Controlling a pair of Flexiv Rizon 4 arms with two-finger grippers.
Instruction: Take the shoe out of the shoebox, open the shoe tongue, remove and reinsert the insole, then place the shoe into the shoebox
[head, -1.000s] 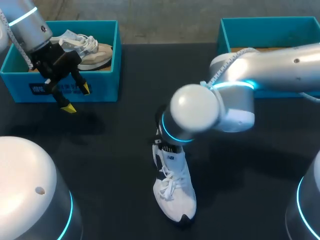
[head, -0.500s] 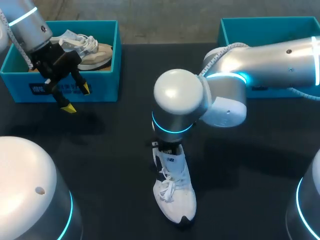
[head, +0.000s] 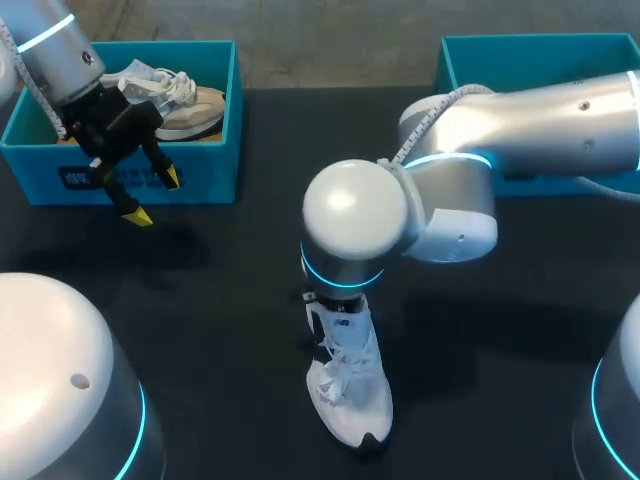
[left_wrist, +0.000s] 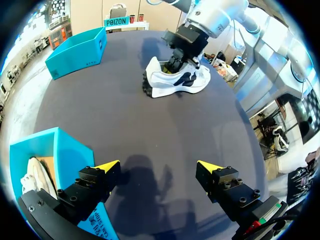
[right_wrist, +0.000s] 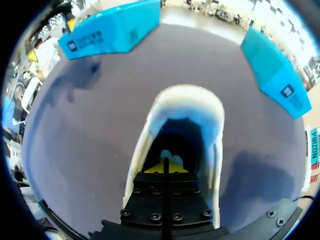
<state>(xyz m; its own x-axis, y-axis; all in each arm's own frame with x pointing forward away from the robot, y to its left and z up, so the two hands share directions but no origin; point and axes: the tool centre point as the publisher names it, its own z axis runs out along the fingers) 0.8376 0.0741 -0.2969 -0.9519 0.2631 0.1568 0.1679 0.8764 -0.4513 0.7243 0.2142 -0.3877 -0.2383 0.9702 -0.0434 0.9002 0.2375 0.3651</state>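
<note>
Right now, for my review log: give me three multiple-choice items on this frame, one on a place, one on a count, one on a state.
1. The right gripper has its tips: A in the white shoe; B in a box; C in open air.
2. Count of teal shoeboxes on the table: A one; B two; C three.
3. The left gripper is: A shut on a lace; B open, empty; C shut on a sole.
Key: A, its wrist view looks into the shoe's opening; B, one at each far corner; B, its yellow tips stand apart.
</note>
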